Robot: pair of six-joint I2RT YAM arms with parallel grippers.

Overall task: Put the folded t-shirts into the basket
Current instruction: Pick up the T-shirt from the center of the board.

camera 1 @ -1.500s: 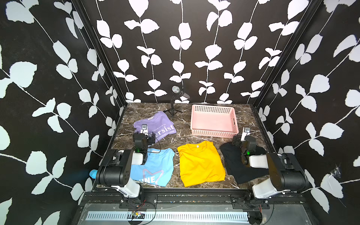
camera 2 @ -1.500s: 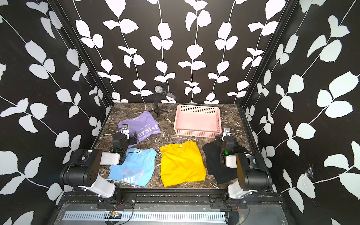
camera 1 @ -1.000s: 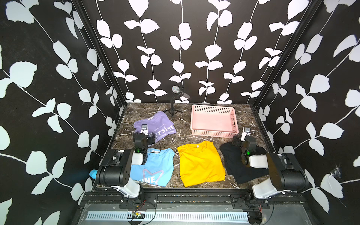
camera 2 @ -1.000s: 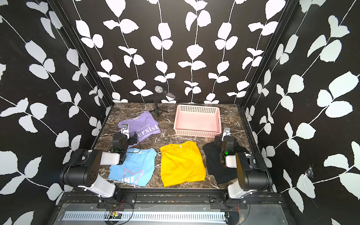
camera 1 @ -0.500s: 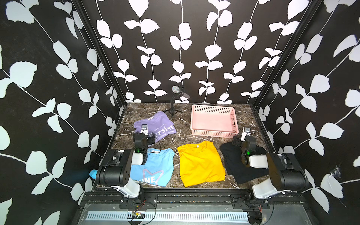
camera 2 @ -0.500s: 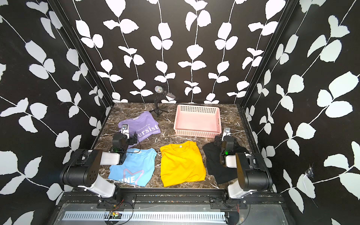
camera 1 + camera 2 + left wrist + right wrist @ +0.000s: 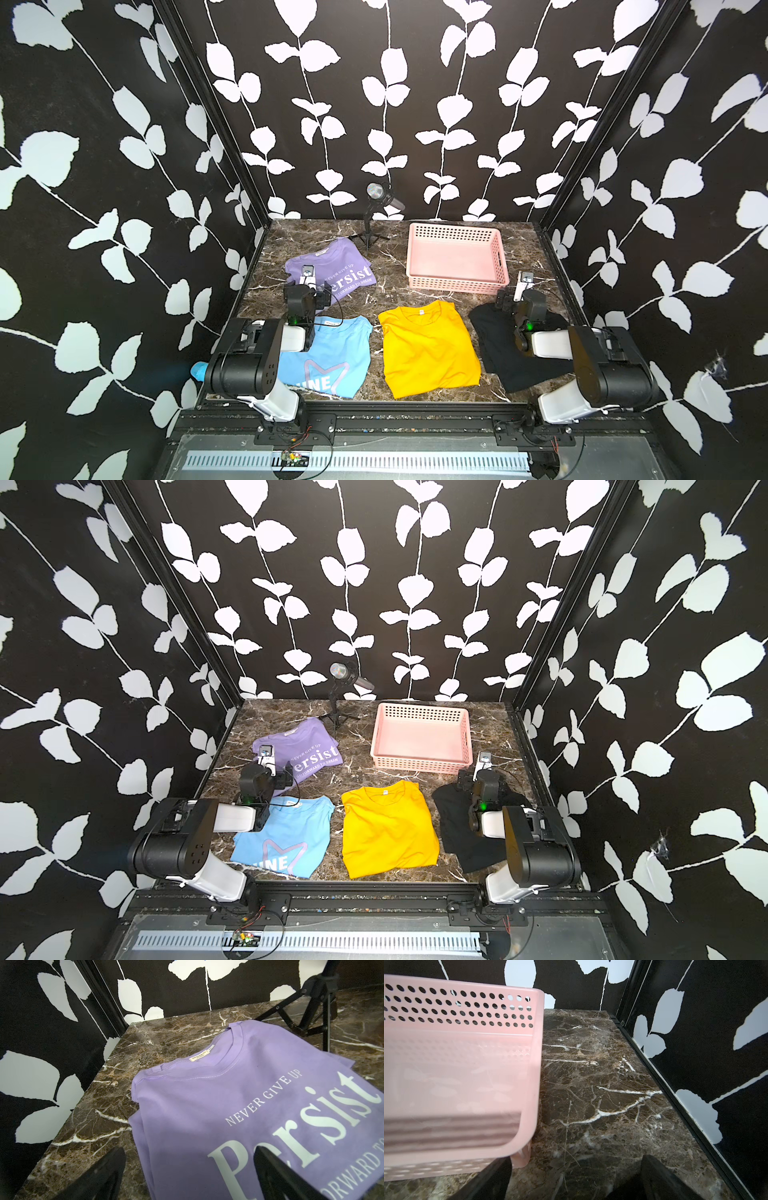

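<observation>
Four folded t-shirts lie flat on the marble table. The purple "Persist" one [image 7: 332, 270] [image 7: 249, 1115] is at the back left. Across the front lie the light blue one [image 7: 328, 361], the yellow one [image 7: 428, 349] and the black one [image 7: 511, 353]. The pale pink basket [image 7: 457, 284] stands empty at the back right, and the right wrist view shows its near corner [image 7: 467, 1043]. My left gripper [image 7: 190, 1151] [image 7: 309, 286] hangs open over the purple shirt's near edge. My right gripper [image 7: 575, 1159] [image 7: 521, 291] is open above bare marble beside the basket's near right corner.
A small black lamp on a tripod [image 7: 376, 216] stands at the back between the purple shirt and the basket. Black leaf-patterned walls close in the table on three sides. My left arm lies over the light blue shirt, my right arm over the black one.
</observation>
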